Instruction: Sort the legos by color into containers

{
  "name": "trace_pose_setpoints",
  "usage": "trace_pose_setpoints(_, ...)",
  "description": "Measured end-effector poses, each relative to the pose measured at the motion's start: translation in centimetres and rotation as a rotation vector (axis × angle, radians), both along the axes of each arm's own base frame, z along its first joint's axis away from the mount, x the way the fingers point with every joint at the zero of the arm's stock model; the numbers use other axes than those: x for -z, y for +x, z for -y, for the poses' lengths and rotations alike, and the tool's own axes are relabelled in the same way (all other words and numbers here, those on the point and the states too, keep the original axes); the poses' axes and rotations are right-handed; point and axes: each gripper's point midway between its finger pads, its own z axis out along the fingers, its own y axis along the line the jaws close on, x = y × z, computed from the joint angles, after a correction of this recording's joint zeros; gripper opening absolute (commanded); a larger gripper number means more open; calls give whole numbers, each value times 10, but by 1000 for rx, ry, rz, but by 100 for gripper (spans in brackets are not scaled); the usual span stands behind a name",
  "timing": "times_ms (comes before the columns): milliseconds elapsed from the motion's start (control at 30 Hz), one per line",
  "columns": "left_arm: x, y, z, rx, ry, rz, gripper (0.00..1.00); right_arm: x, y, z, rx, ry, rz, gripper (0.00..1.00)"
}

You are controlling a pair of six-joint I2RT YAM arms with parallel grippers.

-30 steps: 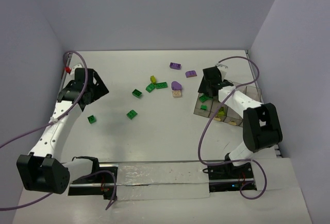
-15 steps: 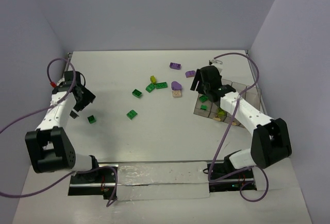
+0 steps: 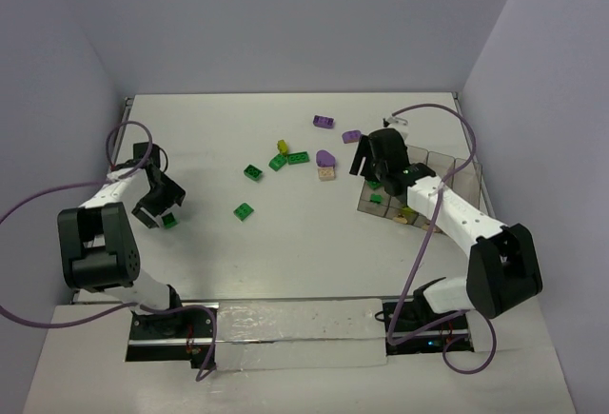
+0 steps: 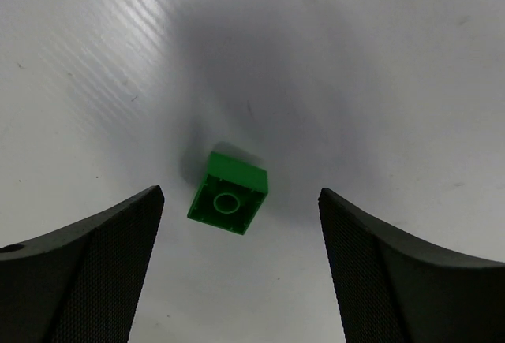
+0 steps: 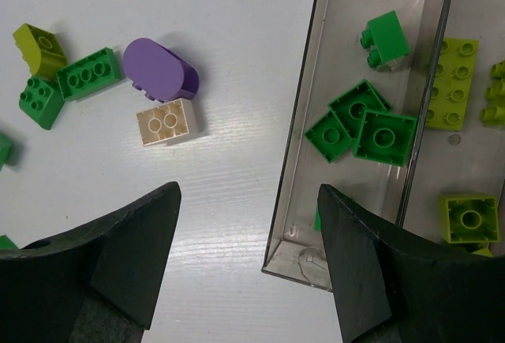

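On my overhead feed the left arm (image 3: 114, 186) reaches out at the left edge of the frame, and its jaws stand wide over a small dark green brick (image 4: 228, 201). On the left wrist feed that brick lies studs-down on the white bench (image 3: 285, 262), hollow underside up. It sits between the two dark fingers (image 4: 87, 272) and touches neither. The right arm (image 3: 447, 209) stretches across the right of the frame toward the row of smoky bins (image 5: 347, 12). Its jaws are also wide and hold nothing, hanging above the near end of the leftmost bin and the bench beside it. In the right wrist feed I count five dark green bricks in that bin: one near the top (image 5: 385, 39), three clustered at mid-height (image 5: 359, 106) and one lower down, partly hidden by a finger. The next bin to the right holds yellow-green bricks, a long plate (image 5: 454, 71) and a square one lower down (image 5: 469, 217). Left of the bins, loose on the bench, a rounded purple brick (image 5: 160, 68) lies just above a tan brick (image 5: 166, 121). A long green brick (image 5: 89, 73) is beside it at the left. At the far left a yellow-green brick (image 5: 37, 47) sits just above a small green one (image 5: 40, 102). Overhead, two more purple bricks (image 3: 324, 122) lie in the upper middle, and two green ones (image 3: 245, 210) are well apart from both arms near the centre.
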Motion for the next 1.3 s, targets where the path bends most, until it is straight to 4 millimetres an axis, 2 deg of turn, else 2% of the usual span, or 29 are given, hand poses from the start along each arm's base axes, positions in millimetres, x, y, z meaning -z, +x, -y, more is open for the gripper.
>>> trace_pose_setpoints(133,9,-6,2,-8,-7,-16,53,-3,0,0,0,3,7,78)
trace_pose_setpoints(200,10,-6,2,-13,-11,-9,46,-4,0,0,0,4,10,78)
trace_pose_setpoints(333,9,-1,3,-10,-18,12,25,-8,-1,1,0,8,20,78)
trace_pose_setpoints(467,5,1,7,13,-22,30,19,-11,-2,0,-1,11,27,78)
trace_pose_setpoints(600,-16,7,25,101,9,83,17,-16,-3,0,-3,15,38,78)
trace_pose_setpoints(667,-35,17,59,217,28,128,17,-20,-4,1,-1,17,48,78)
trace_pose_setpoints(833,-87,40,183,566,2,278,16,-35,-8,4,7,25,83,78)
trace_pose_setpoints(933,-102,41,250,719,-25,324,17,-43,-14,8,14,29,106,78)
trace_pose_setpoints(1000,-98,38,286,795,-41,319,17,-46,-19,12,22,26,114,78)
trace_pose_setpoints(1067,-87,35,313,850,-51,297,17,-48,-22,15,30,21,117,78)
trace_pose_setpoints(1200,-54,31,351,926,-54,221,20,-48,-27,22,48,5,114,78)
trace_pose_setpoints(1267,-40,30,366,952,-59,196,25,-49,-30,25,58,-1,118,78)
trace_pose_setpoints(1300,-34,28,371,964,-62,183,33,-50,-31,27,62,-3,121,78)
